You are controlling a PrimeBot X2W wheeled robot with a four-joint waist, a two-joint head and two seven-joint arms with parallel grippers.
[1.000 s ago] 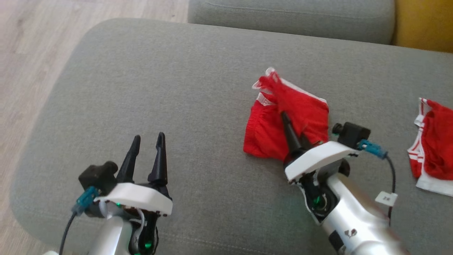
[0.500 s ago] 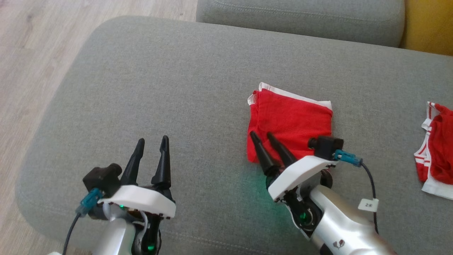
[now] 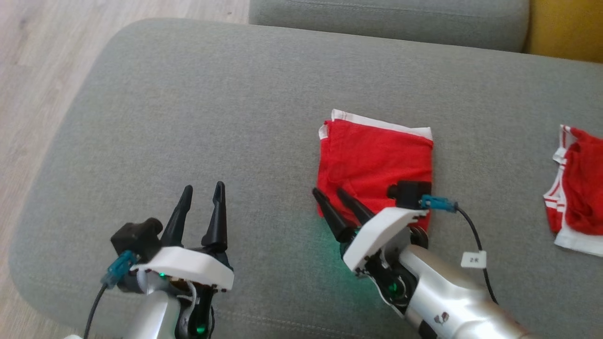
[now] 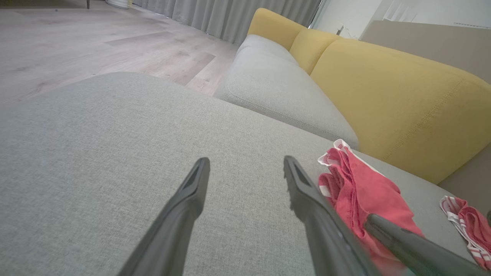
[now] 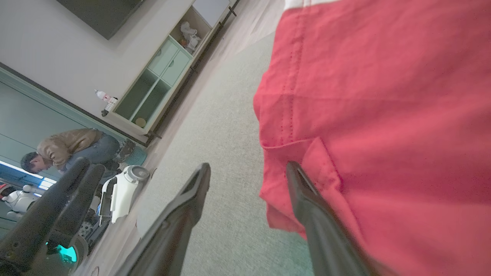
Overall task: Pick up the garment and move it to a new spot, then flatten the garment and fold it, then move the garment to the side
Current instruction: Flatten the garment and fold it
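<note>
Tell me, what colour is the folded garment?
Red garment with white trim, best in head view.

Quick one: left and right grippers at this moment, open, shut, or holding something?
Left gripper: open, empty, over the grey cushion.
Right gripper: open, empty, at the folded red garment, near-left corner.

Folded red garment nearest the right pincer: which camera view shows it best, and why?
The head view: nearly the whole folded red garment is in frame, white trim included, on the grey cushion. The left wrist view shows it side-on, partly hidden. The right wrist view shows one corner close up.
</note>
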